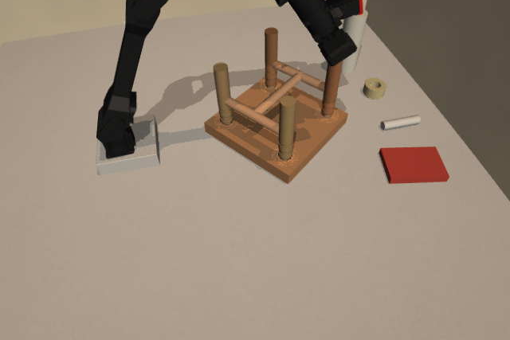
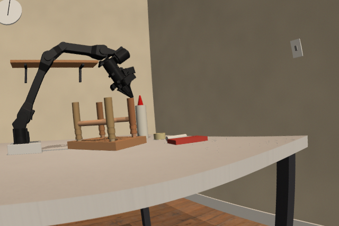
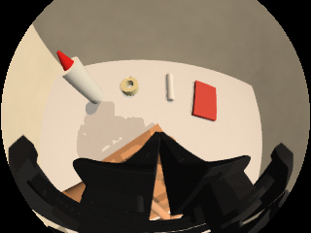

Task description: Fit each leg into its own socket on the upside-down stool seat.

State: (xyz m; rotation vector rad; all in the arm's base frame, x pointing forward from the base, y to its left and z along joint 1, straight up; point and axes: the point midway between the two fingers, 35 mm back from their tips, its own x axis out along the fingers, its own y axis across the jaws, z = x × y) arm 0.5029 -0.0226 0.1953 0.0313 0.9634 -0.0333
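Note:
The stool seat (image 1: 315,134) (image 2: 92,145) lies flat, underside up. Four legs stand upright at its corners: an olive front leg (image 1: 287,128) (image 2: 109,116), an olive left leg (image 1: 222,89) (image 2: 76,116), a brown back leg (image 1: 271,50) (image 2: 99,113) and a reddish right leg (image 1: 331,87) (image 2: 131,115). Their lower ends meet the seat; small gaps at the shoulders cannot be judged. An H-shaped stretcher (image 1: 277,93) (image 2: 91,122) runs between the legs. My gripper (image 2: 132,97) (image 3: 158,135) is shut and empty. Its tips are at the reddish leg's top; whether they touch is unclear.
A white bottle with a red tip (image 1: 354,41) (image 2: 141,119) (image 3: 84,80) stands close behind the reddish leg. Beyond the stool lie a tan ring (image 1: 374,92) (image 3: 123,87), a white rod (image 1: 401,123) (image 3: 170,87) and a red block (image 1: 413,165) (image 2: 187,139) (image 3: 204,101).

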